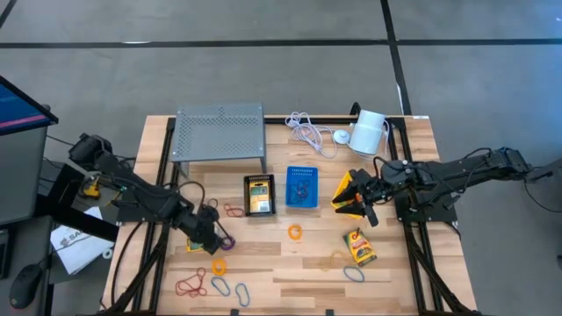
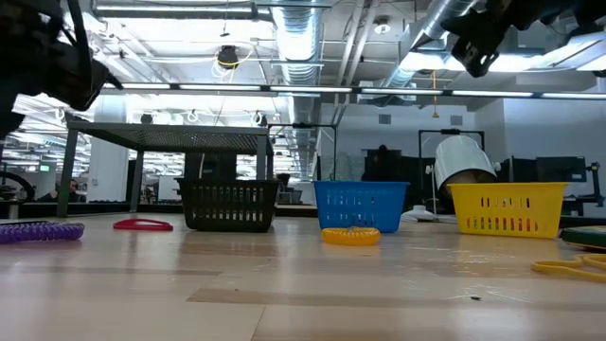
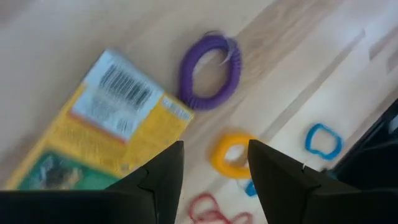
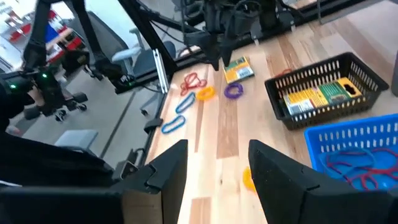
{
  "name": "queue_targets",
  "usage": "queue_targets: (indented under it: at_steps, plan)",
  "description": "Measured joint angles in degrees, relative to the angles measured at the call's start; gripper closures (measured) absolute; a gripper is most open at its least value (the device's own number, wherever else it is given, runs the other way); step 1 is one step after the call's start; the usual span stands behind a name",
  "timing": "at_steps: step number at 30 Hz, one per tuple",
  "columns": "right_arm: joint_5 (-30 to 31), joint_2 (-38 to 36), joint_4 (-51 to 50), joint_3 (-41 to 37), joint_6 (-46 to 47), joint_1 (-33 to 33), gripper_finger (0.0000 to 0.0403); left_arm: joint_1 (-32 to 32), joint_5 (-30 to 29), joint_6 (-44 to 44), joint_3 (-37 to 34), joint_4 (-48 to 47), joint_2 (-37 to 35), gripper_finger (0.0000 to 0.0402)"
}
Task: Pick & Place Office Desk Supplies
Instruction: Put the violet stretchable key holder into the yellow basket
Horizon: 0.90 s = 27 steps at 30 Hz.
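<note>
The left gripper (image 3: 214,168) is held above the counter (image 1: 281,263) with jaws parted and empty — a yellow card packet (image 3: 102,134) lies just beside them, long axis slanted. The right gripper (image 4: 217,165), jaws likewise parted, is farther off.
</note>
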Motion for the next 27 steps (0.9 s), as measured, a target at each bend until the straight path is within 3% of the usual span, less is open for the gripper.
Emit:
queue_targets:
  at_steps: [5,12,18,27]
  plan:
    - [0.02,0.0,0.76,0.0,-1.3,0.0,0.0237,0.09,-5.53,15.25,0.0,4.86,5.7,0.0231]
    - [0.03,0.0,1.0,0.0,-1.0,0.0,0.0237,1.48,-5.89,29.2,1.3,8.34,13.35,0.0257]
    - [0.04,0.0,1.13,0.0,-0.86,0.0,0.0237,1.96,-7.71,40.04,5.58,8.65,15.87,0.0269]
    - [0.15,0.0,1.15,0.0,-0.84,0.0,0.0237,2.71,-9.86,43.57,6.6,3.94,16.9,0.027]
